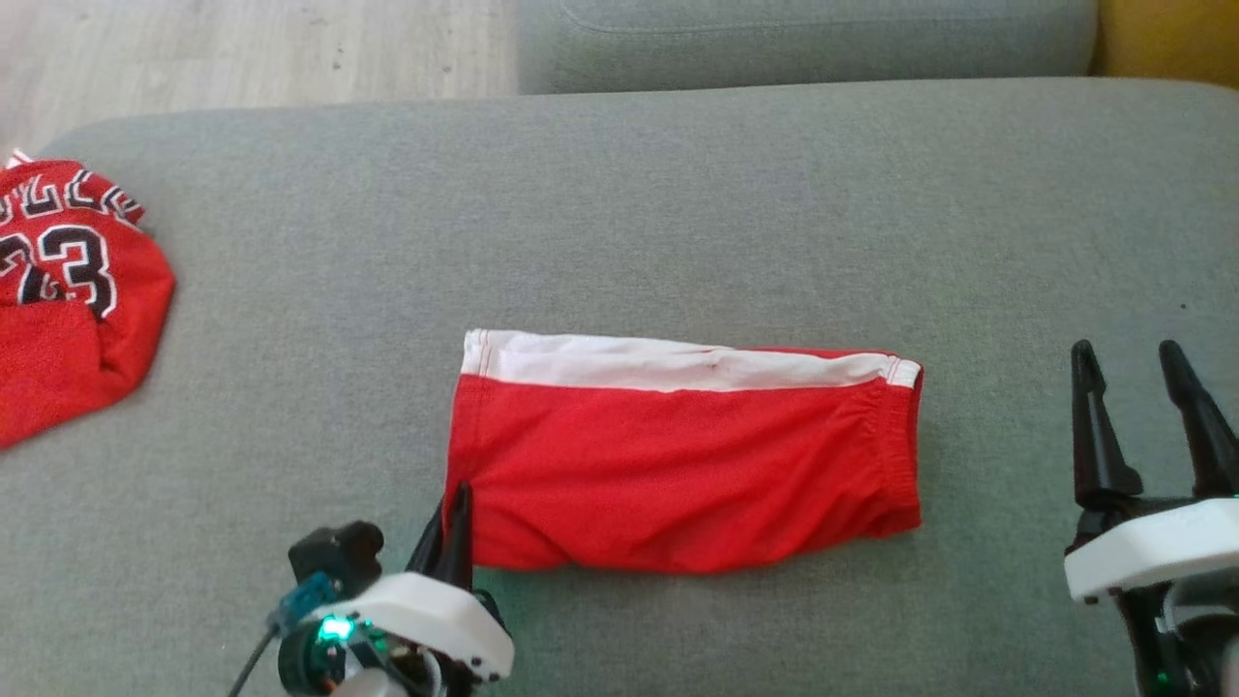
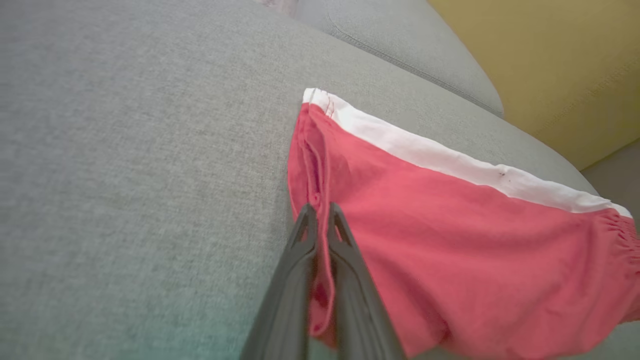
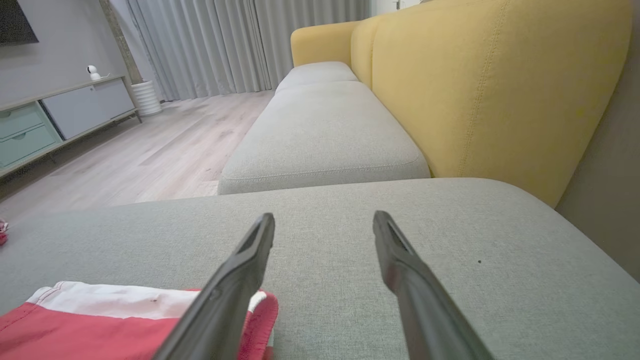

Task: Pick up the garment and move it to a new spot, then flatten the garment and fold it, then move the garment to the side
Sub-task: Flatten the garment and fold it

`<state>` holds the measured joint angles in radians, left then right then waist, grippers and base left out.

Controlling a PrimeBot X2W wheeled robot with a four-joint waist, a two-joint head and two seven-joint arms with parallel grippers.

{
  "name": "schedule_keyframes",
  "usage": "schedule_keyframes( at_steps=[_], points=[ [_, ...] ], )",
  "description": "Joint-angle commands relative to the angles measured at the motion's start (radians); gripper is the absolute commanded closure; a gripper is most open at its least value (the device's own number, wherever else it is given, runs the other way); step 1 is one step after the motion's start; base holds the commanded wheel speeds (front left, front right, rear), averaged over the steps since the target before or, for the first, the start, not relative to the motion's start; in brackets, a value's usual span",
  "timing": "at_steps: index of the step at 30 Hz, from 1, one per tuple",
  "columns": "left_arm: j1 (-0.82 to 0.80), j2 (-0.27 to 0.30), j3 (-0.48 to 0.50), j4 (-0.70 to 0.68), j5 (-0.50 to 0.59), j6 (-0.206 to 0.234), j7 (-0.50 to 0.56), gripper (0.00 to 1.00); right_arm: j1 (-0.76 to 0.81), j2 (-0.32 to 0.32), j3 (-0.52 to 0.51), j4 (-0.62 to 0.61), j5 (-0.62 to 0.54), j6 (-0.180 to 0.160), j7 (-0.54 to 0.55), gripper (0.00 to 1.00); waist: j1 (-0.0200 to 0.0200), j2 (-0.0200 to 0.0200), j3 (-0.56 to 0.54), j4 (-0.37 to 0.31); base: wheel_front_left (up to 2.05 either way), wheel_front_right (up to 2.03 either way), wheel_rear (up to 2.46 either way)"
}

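The garment (image 1: 678, 465) is a pair of red shorts with a white band along the far edge, folded into a rectangle in the middle of the grey cushion (image 1: 619, 213). My left gripper (image 1: 457, 503) is shut on its near left corner; in the left wrist view the red cloth (image 2: 450, 240) is pinched between the two dark fingers (image 2: 300, 250). My right gripper (image 1: 1133, 368) stands open to the right of the shorts, apart from them, with nothing between its fingers. In the right wrist view the garment (image 3: 100, 320) lies at the lower left, beside the gripper (image 3: 324, 222).
A red jersey (image 1: 68, 290) with black and white lettering lies crumpled at the cushion's left end. A second grey cushion (image 1: 803, 39) lies beyond, with the yellow sofa back (image 3: 490, 85) on the right. Wooden floor (image 1: 242, 48) shows at the far left.
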<state>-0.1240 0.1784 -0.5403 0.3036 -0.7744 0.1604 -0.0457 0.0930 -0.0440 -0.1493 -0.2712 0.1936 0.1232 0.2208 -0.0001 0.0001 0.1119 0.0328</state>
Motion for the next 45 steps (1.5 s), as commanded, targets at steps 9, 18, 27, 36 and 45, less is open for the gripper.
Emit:
schedule_keyframes(
  at_steps=[9, 18, 27, 36, 45],
  points=[
    [-0.005, 0.020, 0.041, -0.090, 0.035, 0.028, -0.066, 0.00, -0.029, -0.006, 0.029, 0.026, -0.008, 0.008, 0.001, 0.00, 0.0001, -0.0001, -0.016, 0.004, 0.00, 0.00, 0.00],
    [-0.022, 0.096, 0.086, -0.183, 0.128, 0.072, -0.168, 0.00, -0.084, -0.006, 0.112, 0.131, -0.029, 0.008, 0.075, 0.00, 0.0001, -0.0001, -0.032, 0.028, 0.00, 0.00, 0.00],
    [0.022, 0.141, 0.111, -0.296, 0.157, 0.120, -0.177, 0.00, -0.176, -0.006, 0.141, 0.372, -0.034, 0.008, 0.194, 0.00, 0.0001, -0.0001, -0.024, 0.102, 0.00, 0.00, 0.00],
    [0.051, 0.144, 0.110, -0.328, 0.153, 0.140, -0.172, 0.00, -0.236, -0.021, 0.143, 0.569, 0.051, 0.008, 0.313, 0.43, 0.0001, -0.0001, -0.016, 0.155, 0.00, 0.00, 0.00],
    [0.050, 0.141, 0.099, -0.338, 0.159, 0.147, -0.170, 0.00, -0.275, -0.085, 0.146, 0.571, 0.136, 0.008, 0.348, 1.00, 0.0001, -0.0001, -0.018, 0.126, 0.00, 0.00, 0.00]
  ],
)
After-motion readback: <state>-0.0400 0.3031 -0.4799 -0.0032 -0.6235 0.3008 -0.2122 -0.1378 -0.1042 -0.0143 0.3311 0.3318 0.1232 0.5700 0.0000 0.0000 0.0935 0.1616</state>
